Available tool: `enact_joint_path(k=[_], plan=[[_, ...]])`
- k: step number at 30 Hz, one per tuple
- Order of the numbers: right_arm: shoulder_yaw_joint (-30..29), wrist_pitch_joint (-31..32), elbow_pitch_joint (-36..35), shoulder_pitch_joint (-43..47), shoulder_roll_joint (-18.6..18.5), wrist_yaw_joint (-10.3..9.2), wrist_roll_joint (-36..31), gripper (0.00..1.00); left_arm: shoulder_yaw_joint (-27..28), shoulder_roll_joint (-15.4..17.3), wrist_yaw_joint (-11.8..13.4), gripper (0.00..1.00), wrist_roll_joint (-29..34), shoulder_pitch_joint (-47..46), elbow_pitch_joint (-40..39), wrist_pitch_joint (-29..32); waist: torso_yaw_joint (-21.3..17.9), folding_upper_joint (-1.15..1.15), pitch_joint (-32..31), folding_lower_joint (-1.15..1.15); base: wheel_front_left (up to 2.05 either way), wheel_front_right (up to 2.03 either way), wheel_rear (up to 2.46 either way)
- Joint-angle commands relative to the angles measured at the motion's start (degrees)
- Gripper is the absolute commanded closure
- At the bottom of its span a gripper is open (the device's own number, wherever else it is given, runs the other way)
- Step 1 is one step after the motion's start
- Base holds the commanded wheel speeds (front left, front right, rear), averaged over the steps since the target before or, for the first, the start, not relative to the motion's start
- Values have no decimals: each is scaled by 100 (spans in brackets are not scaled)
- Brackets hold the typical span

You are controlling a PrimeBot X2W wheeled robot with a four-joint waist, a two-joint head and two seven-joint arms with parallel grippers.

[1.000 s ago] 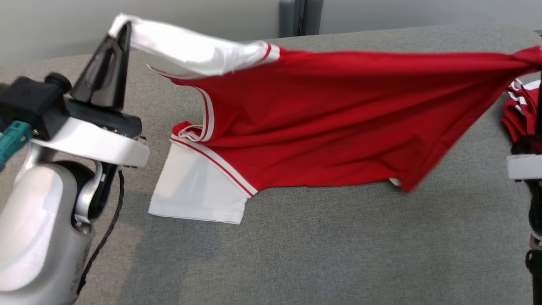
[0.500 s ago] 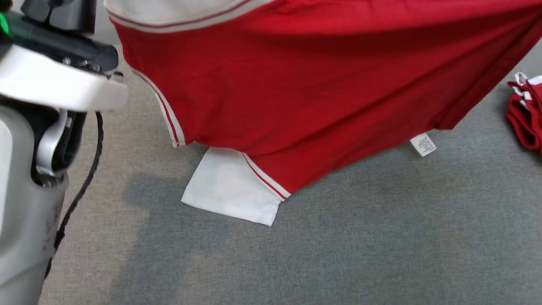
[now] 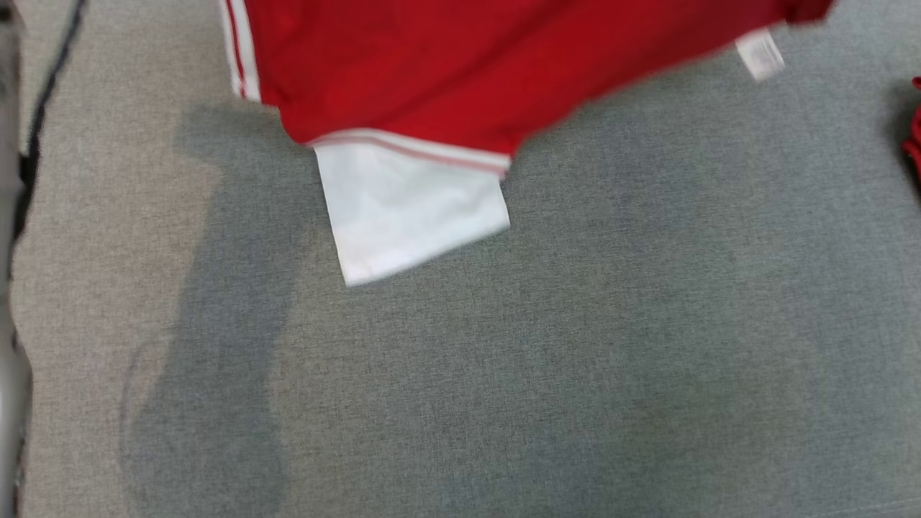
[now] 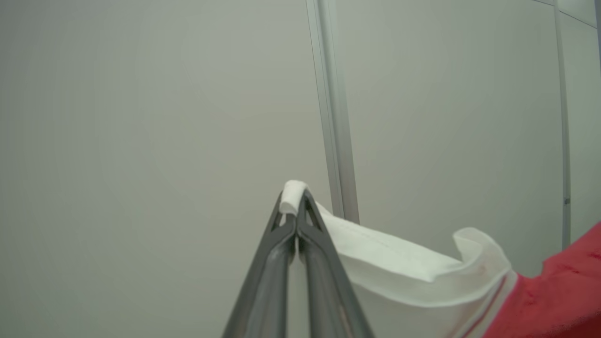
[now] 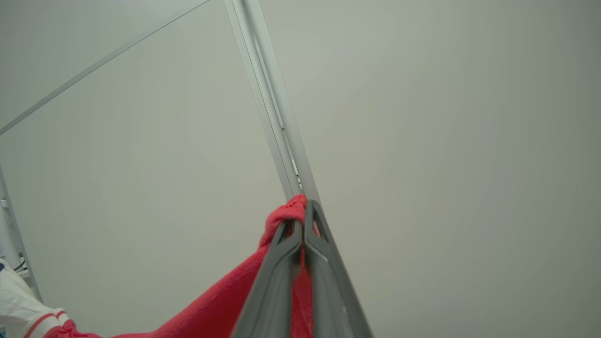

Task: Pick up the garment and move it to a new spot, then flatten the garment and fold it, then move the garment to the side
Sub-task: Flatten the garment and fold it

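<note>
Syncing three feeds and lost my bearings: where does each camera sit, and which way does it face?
Head view: on the head, looking down at the grey table and the hanging garment; a pale strip, probably the left arm, is at the left edge.
Left wrist view: on the left wrist, looking along the left gripper, shut on the white sleeve, toward a pale wall.
Right wrist view: on the right wrist, looking along the right gripper, shut on the garment, toward the wall.
Shared: all three see the garment.

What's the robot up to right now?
Both pincers are shut on a red-and-white garment, holding it up above the grey surface: the left pincer pinches a white sleeve edge, the right pincer a bunched red corner. The other white sleeve hangs low over the surface. Not yet flattened or folded.
</note>
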Motion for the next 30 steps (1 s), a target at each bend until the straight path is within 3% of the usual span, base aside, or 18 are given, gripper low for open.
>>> enact_joint_path(k=[1,8,12,22,30], plan=[[91,-111,213,-247,-5,3,92,100,16,-13,-38,100,-27,-297,220,-69,-35,0,-16,0,0,0,0],[695,-704,1883,-1362,97,3,289,100,17,-157,-116,100,-75,-1268,1766,-449,-75,0,-311,0,0,0,0],[1028,-756,2833,-1517,183,3,305,100,-14,-276,-145,100,-203,-1294,2494,-429,-35,0,-293,0,0,0,0],[2029,-405,4615,-706,394,3,323,100,-10,-814,-233,100,-853,33,4258,-66,142,0,101,0,0,0,0],[2364,-548,4937,354,478,3,790,100,-11,-1056,-258,100,-1294,1276,4703,-474,218,0,33,0,0,0,0]])
